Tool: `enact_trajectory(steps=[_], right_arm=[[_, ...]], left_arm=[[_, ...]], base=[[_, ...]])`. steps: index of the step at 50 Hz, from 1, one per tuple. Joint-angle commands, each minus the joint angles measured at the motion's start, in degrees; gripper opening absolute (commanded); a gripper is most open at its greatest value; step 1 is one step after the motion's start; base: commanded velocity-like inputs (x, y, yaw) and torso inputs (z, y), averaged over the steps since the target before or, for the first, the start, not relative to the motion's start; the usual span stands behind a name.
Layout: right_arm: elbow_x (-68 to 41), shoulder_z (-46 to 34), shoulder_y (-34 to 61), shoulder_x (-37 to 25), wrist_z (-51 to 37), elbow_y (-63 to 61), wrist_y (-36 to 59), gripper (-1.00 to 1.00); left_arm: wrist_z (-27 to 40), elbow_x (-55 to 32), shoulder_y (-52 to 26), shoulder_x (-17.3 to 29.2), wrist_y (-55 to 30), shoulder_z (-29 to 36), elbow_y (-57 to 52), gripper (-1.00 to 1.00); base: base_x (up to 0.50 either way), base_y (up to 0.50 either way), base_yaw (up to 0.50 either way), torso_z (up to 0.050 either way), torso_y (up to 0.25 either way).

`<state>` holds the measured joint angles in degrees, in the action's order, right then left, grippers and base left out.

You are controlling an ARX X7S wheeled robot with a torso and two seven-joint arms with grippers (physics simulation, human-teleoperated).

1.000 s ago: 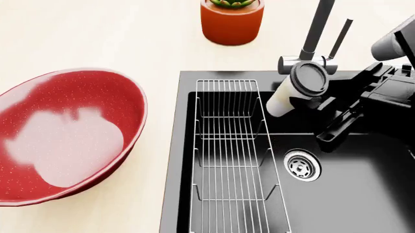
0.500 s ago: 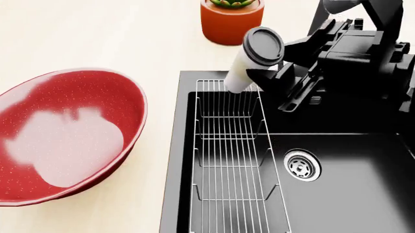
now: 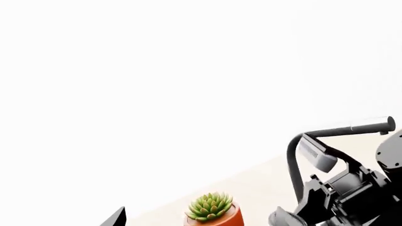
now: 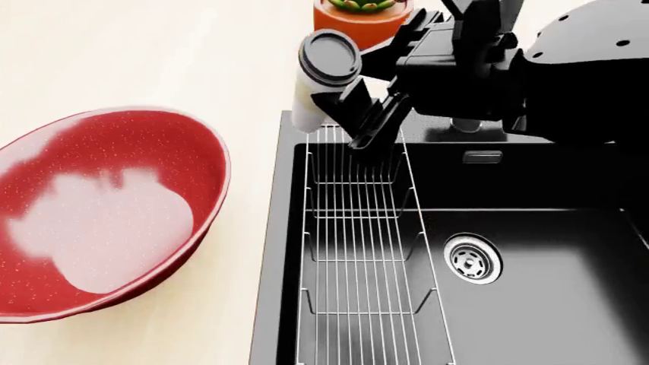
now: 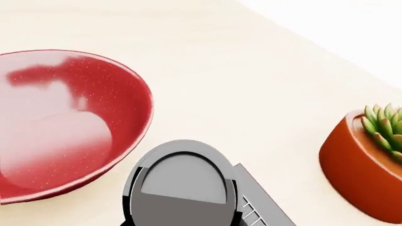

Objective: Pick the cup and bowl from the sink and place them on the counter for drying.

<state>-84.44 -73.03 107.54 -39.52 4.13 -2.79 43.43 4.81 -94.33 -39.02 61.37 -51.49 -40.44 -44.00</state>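
Note:
The big speckled red bowl [image 4: 102, 213] rests upright on the pale counter [image 4: 182, 53], left of the black sink [image 4: 548, 304]. My right gripper [image 4: 343, 103] is shut on the off-white cup [image 4: 309, 99] with its dark lid [image 4: 330, 58], holding it tilted in the air over the sink's back-left corner, just above the rim. In the right wrist view the lid [image 5: 182, 186] fills the lower middle, with the bowl [image 5: 56, 122] beyond it. My left gripper [image 3: 199, 223] shows only one dark fingertip [image 3: 117, 218], far out to the side, holding nothing.
An orange pot with a succulent [image 4: 360, 19] stands on the counter right behind the held cup. A wire rack [image 4: 360, 251] lies along the sink's left side, and the steel drain [image 4: 473, 259] is in the basin floor. My right arm [image 4: 568, 76] covers the faucet area.
My right arm has carried the cup left and toward the back, from beside the faucet to the sink's back-left corner near the plant pot. The bowl has not moved.

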Motion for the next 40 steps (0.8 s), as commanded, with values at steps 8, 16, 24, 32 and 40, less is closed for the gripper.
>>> enact_trajectory(steps=[8,16,24,32,40], right_arm=[[5.26,-2.12,-0.99,11.11,2.15,8.94,-1.32,-1.00],[6.51,-3.10,-0.58,15.31,3.95,14.65,-1.02,-1.00],[7.68,-4.31,0.12,19.20,6.33,19.56,-0.33,-1.00],[7.80,-5.71,-0.18,22.09,7.23,23.15,1.45,-1.00],[7.51,-6.64,-0.91,23.45,7.44,24.59,2.89,-1.00]], left_arm=[[-0.03,-0.14,0.35,-0.06,-0.03,-0.43,-0.08,1.00],[-0.36,-0.04,1.14,-0.44,-0.47,-1.43,-0.21,1.00],[-0.55,0.08,1.42,-0.54,-0.60,-1.77,-0.22,1.00],[-0.82,0.07,1.94,-0.68,-0.90,-2.62,-0.21,1.00],[-0.85,-0.31,2.24,-0.49,-1.09,-3.26,-0.18,1.00]], base=[[0.00,0.00,0.00,0.000,0.000],[0.00,0.00,0.00,0.000,0.000],[0.00,0.00,0.00,0.000,0.000],[0.00,0.00,0.00,0.000,0.000],[0.00,0.00,0.00,0.000,0.000]])
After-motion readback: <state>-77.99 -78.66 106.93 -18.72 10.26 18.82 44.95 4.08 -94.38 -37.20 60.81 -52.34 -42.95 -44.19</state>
